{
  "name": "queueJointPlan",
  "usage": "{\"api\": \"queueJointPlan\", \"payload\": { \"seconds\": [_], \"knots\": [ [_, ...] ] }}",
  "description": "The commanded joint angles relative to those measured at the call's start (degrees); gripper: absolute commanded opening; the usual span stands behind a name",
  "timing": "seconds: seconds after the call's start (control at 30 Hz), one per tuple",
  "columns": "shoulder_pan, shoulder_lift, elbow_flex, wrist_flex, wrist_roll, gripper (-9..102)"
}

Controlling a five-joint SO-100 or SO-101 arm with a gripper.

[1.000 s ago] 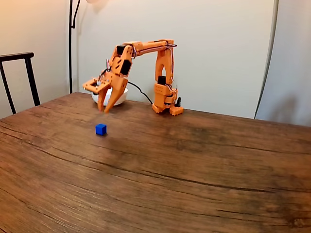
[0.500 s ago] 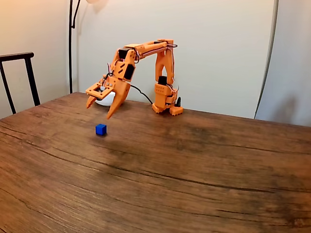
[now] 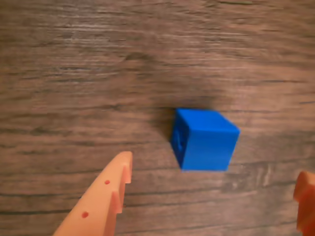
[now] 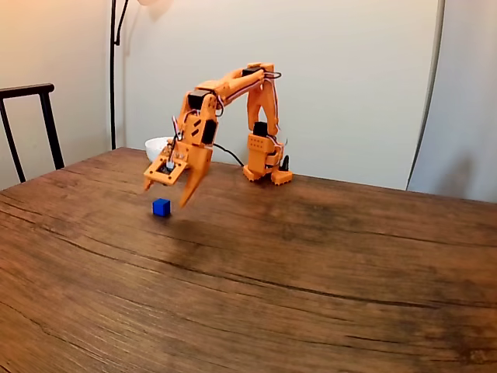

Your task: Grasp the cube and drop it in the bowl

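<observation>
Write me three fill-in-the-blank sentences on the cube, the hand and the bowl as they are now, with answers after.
1. The cube is coloured ____.
2. The hand hangs above the cube with its jaws ____.
3. The white bowl stands on the table behind the ____.

Missing words: blue; open; hand

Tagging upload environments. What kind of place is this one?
Probably a home room, not a lab: a wooden table, a dark chair beside it, plain walls, a lamp pole. The arm, cube and bowl sit on the table.
</observation>
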Motion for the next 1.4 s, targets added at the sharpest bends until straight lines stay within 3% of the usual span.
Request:
{"api": "queueJointPlan", "payload": {
  "seconds": [0.0, 0.37, 0.73, 1.37],
  "knots": [
    [0.0, -1.0, -4.4, -0.1, -0.3, 44],
    [0.2, -6.4, -5.2, -0.8, -0.3, 43],
    [0.2, -9.2, -5.2, -2.8, 0.2, 22],
    [0.8, -9.7, -5.2, 1.5, 4.7, 23]
  ]
}}
